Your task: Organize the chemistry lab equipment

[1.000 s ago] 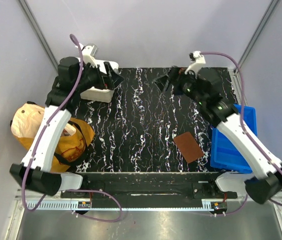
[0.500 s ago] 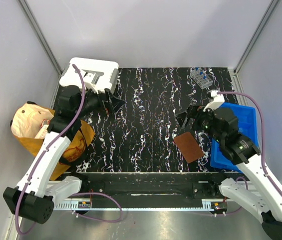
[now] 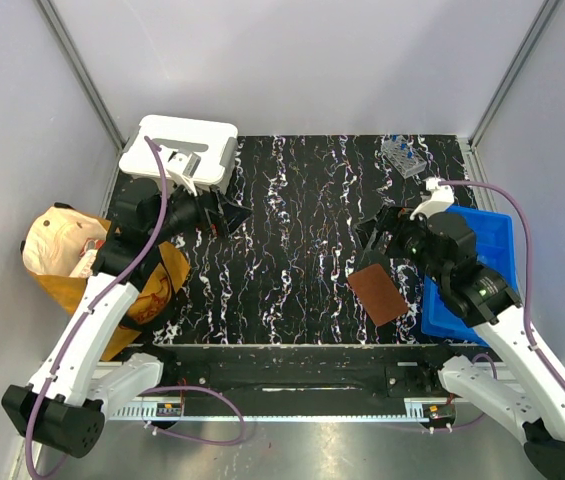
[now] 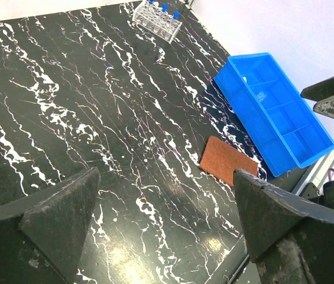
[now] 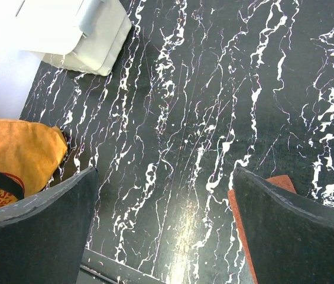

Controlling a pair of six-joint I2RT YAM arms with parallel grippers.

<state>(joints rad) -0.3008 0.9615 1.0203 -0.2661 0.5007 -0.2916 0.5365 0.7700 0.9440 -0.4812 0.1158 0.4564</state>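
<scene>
A small clear tube rack (image 3: 404, 153) with blue-capped tubes stands at the mat's far right corner; the left wrist view shows the rack (image 4: 156, 16) at its top edge. My left gripper (image 3: 227, 212) hangs open over the left middle of the mat, in front of the white box, and its wrist view shows the left gripper (image 4: 165, 171) with only bare mat between the fingers. My right gripper (image 3: 377, 232) hovers open over the right middle, just above the brown pad; the right gripper (image 5: 164, 171) holds nothing. No rods or stick-like tools show.
A blue divided tray (image 3: 497, 235) lies along the right edge, with a brown pad (image 3: 378, 293) beside it. A white box (image 3: 182, 150) sits at the back left. An orange cloth bag (image 3: 92, 270) lies off the mat's left side.
Both arms have drawn back from the far end toward the middle of the mat. That uncovered the white box and the tube rack. Both grippers stayed open.
</scene>
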